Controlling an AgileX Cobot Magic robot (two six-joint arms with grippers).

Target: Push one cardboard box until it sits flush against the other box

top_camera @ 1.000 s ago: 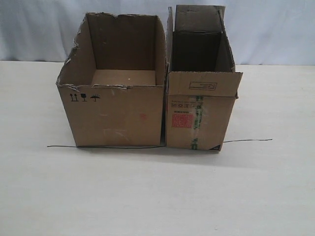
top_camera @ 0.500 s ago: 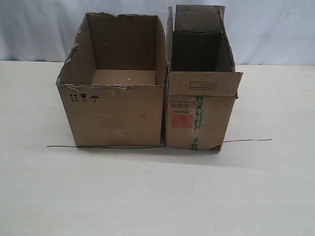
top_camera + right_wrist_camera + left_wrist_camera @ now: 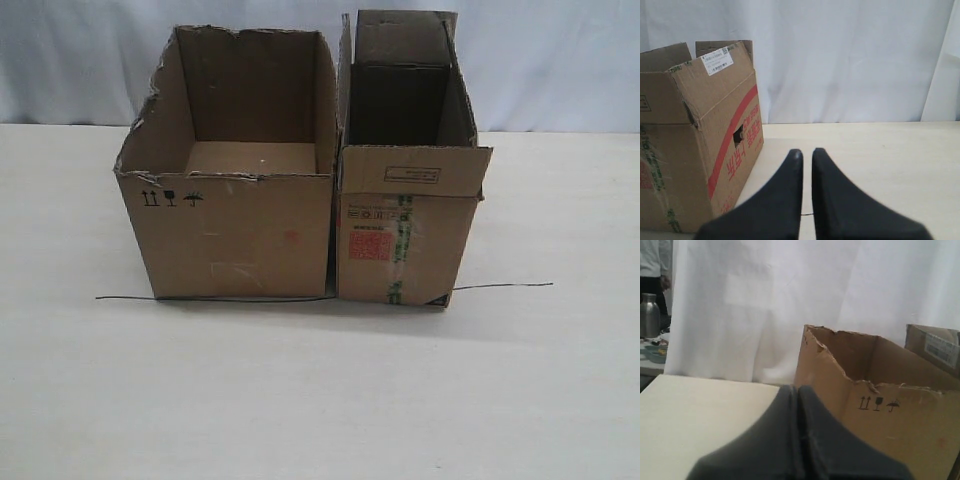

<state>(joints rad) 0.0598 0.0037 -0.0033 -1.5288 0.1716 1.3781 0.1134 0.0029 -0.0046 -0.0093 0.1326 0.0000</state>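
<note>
In the exterior view the wide, ragged-rimmed cardboard box (image 3: 235, 235) with black symbols stands left of centre. The other box (image 3: 400, 235), narrower with a red label and green tape, stands right beside it. Only a thin dark slit shows between their front edges. Neither gripper appears in that view. My left gripper (image 3: 798, 389) is shut and empty, off the outer side of the cardboard box (image 3: 900, 425). My right gripper (image 3: 807, 152) is shut to a thin slit, empty, off the outer side of the other box (image 3: 700, 140).
A thin black wire (image 3: 500, 286) lies on the pale table (image 3: 320, 400) along the boxes' front bases. White curtain hangs behind. A metal flask (image 3: 649, 315) stands on another surface far off past the table edge.
</note>
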